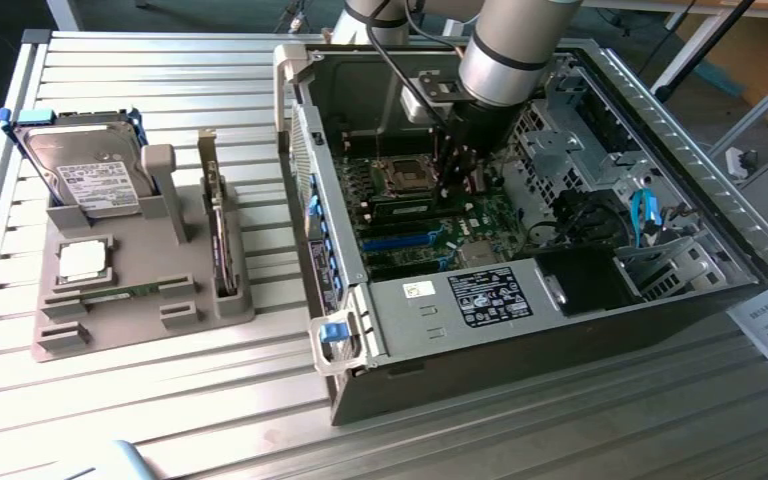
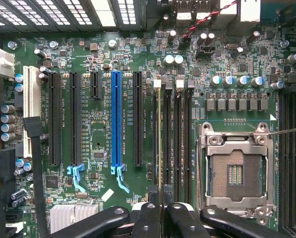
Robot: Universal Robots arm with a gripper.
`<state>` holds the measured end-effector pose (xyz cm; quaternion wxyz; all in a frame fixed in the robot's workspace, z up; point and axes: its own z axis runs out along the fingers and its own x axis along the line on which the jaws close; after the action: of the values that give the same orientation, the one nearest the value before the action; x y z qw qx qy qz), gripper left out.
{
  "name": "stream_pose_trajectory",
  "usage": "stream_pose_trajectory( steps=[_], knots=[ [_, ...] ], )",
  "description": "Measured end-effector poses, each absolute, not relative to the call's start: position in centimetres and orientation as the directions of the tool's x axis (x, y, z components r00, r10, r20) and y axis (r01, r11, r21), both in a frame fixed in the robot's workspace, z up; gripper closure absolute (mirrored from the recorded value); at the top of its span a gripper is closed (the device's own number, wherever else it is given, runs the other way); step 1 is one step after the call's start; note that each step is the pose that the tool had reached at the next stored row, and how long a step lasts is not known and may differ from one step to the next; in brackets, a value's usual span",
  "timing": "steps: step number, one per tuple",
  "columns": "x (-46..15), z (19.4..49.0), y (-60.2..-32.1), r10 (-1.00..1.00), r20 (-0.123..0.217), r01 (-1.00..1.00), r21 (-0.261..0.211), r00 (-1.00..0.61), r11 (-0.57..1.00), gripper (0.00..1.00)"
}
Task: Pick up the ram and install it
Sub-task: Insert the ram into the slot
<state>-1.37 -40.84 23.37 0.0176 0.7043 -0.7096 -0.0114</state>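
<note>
The ram point(image 2: 160, 144) appears in the wrist view edge-on, as a thin yellow-green line running along the outermost of the four memory slots point(image 2: 180, 144). That slot lies next to the long black expansion slot, on the side away from the empty processor socket point(image 2: 235, 173). The gripper point(image 2: 160, 210) is clamped on the ram, with its dark fingers nearly together around the near end of the stick. Whether the stick is hovering above its slot or already resting in it cannot be told.

In the upper middle of the exterior view, the gripper point(image 1: 458, 175) reaches straight down into the open computer case point(image 1: 678, 130), over the motherboard.

To do this step well, the robot would probably need to keep the stick upright and parallel to the slot so its lower edge meets the channel along the whole length. It should then press straight down rather than rock the stick. The white latch point(image 2: 157, 84) at the far end looks small, and a skewed entry could jam against it.

A blue expansion slot point(image 2: 116, 119) lies further off. At the exterior view's left, a grey holder point(image 1: 131, 330) carries a hard drive point(image 1: 91, 175).
</note>
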Motion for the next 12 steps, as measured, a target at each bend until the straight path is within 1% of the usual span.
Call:
stream_pose_trajectory(
  steps=[6,8,9,10,12],
  knots=[
    [-1.37,23.36,-40.84,-1.0,0.009,-0.999,0.041,-0.007,0.008,0.88],
    [-1.37,23.36,-40.84,-1.0,0.009,-0.999,0.041,-0.007,0.008,0.75],
    [-1.37,23.36,-40.84,-1.0,0.009,-0.999,0.041,-0.007,0.008,0.75],
    [-1.37,23.36,-40.84,-1.0,0.009,-0.999,0.041,-0.007,0.008,0.69],
    [-1.37,23.36,-40.84,-1.0,0.009,-0.999,0.041,-0.007,0.008,0.69]
  ],
)
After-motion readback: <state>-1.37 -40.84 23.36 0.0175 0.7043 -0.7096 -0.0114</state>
